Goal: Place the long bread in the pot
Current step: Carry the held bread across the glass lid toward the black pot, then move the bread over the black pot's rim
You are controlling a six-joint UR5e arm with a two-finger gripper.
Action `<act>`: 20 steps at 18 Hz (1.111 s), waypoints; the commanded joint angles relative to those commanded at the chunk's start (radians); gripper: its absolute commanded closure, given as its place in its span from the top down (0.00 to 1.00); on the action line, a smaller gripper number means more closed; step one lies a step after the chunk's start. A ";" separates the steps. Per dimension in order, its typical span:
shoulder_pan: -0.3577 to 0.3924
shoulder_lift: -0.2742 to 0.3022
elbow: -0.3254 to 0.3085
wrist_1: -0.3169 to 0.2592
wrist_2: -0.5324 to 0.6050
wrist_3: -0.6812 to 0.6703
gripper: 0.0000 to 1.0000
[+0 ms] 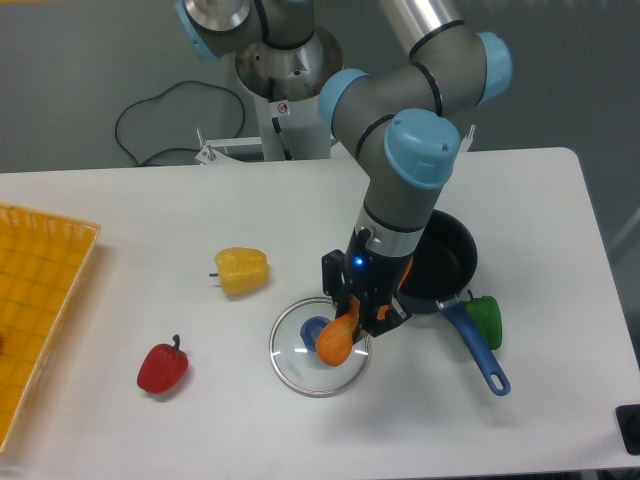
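My gripper is shut on the long bread, an orange-tan loaf that hangs tilted from the fingers with its rounded end over the right part of the glass lid. The upper part of the loaf is hidden between the fingers. The pot, round and dark with a blue handle, stands just to the right of the gripper, partly hidden behind my wrist.
A yellow pepper lies left of the lid and a red pepper at the front left. A green pepper sits against the pot's handle. A yellow basket fills the left edge.
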 joint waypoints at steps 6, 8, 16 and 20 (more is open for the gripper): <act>0.031 0.000 -0.031 -0.002 -0.009 0.072 0.38; 0.038 0.002 -0.034 -0.002 -0.017 0.080 0.38; 0.067 0.014 -0.077 -0.002 -0.066 0.124 0.38; 0.098 0.026 -0.095 -0.006 -0.097 0.166 0.38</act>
